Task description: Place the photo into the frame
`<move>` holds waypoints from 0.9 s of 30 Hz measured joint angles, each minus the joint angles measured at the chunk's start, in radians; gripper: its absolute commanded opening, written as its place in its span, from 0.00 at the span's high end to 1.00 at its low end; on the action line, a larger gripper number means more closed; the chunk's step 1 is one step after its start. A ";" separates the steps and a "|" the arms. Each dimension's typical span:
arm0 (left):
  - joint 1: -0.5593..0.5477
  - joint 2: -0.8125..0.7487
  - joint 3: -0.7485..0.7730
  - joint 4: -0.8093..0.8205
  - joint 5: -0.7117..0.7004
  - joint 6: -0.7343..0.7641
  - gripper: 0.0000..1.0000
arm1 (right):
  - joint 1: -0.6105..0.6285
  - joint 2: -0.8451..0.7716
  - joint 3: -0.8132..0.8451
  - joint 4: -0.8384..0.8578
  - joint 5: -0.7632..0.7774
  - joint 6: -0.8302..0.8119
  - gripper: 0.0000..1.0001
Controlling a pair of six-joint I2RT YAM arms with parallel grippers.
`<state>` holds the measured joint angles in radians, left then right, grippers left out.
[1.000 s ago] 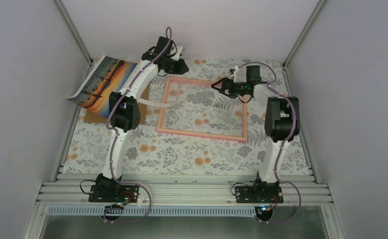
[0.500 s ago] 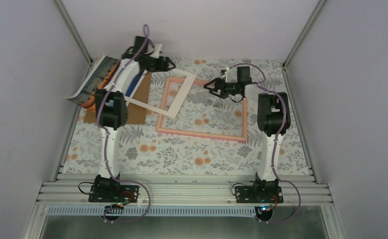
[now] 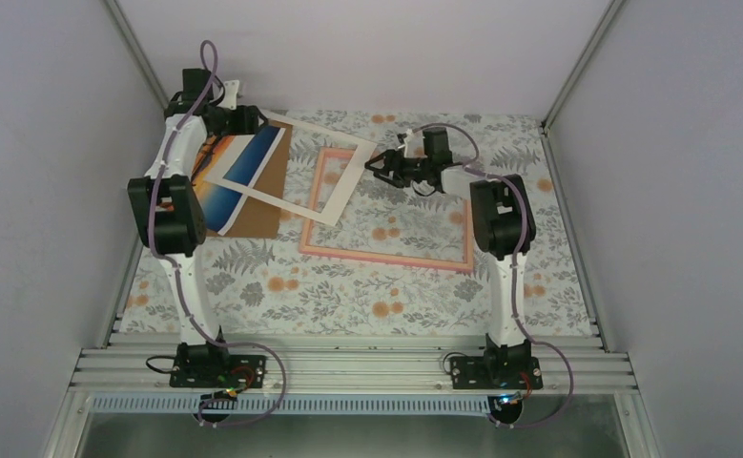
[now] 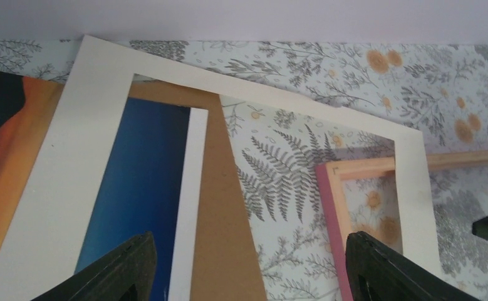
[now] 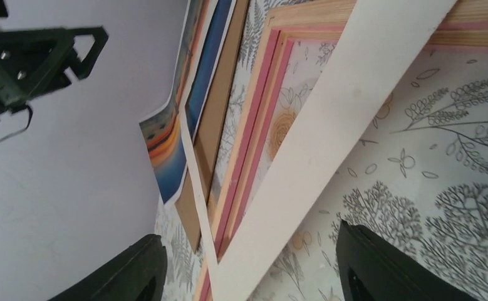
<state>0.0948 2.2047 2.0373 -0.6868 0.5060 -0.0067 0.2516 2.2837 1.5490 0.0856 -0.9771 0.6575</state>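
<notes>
The photo [image 3: 250, 160] lies face up on a brown cardboard sheet [image 3: 262, 215] at the back left; its blue part [image 4: 141, 188] shows in the left wrist view. The pink frame [image 3: 386, 256] lies flat mid-table. A white mat border [image 3: 272, 200] rests across the photo and the frame's back-left corner [image 4: 329, 207]. My left gripper [image 3: 253, 119] hovers open over the mat's far corner, with nothing between its fingers [image 4: 128, 269]. My right gripper [image 3: 372, 170] is open at the mat's right corner, and the mat band [image 5: 329, 144] lies under its jaws, untouched.
A floral cloth [image 3: 348, 296] covers the table. Grey walls [image 3: 52, 191] close in the left, back and right sides. The left arm's elbow [image 3: 165, 212] stands near the left wall. An aluminium rail [image 3: 348, 367] runs along the near edge.
The left gripper opened, let go of the mat and swung to the back-left corner. The photo's left edge stayed curled up against the left wall. The right gripper moved left, its jaws narrowing.
</notes>
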 measured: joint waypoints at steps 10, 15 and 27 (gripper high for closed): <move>-0.005 -0.133 -0.183 0.053 -0.036 0.003 0.24 | 0.054 0.066 0.001 0.128 0.085 0.194 0.42; -0.002 -0.174 -0.256 0.079 -0.044 -0.002 0.25 | 0.076 0.086 0.001 0.172 0.107 0.270 0.47; -0.002 -0.211 -0.306 0.111 -0.051 -0.014 0.25 | 0.108 0.143 0.014 0.248 0.114 0.405 0.84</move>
<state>0.0925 1.9934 1.7309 -0.5758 0.4549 -0.0208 0.3599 2.4264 1.5627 0.3336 -0.8627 1.0622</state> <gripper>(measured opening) 0.752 0.324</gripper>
